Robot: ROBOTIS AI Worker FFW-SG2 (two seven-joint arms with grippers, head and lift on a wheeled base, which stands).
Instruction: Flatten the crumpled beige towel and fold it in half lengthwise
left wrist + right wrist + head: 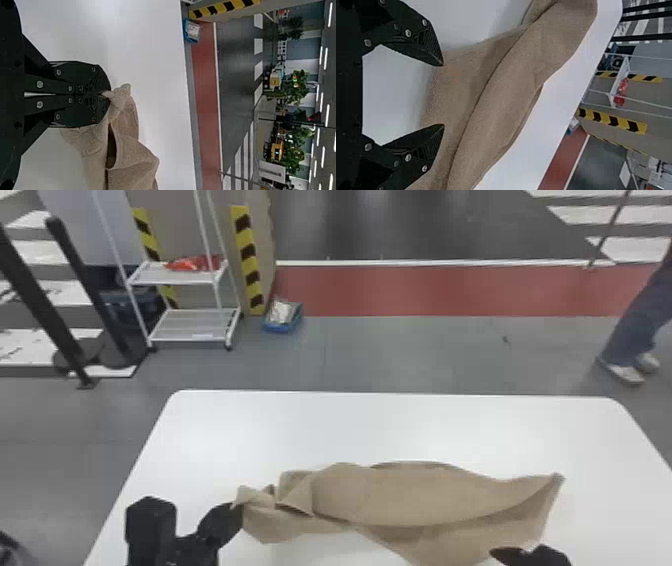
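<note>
White rack, perhaps metal, beyond the towel

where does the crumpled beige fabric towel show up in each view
Head view: beige fabric towel across the lower part, middle to right.
Left wrist view: towel with one end pinched in the black left gripper.
Right wrist view: towel just past the black right gripper.
Shared landmark: flat red floor strip.

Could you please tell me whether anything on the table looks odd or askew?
The beige towel does: it lies rumpled on the table, its left end bunched where the left claw pinches it, not flat.
</note>
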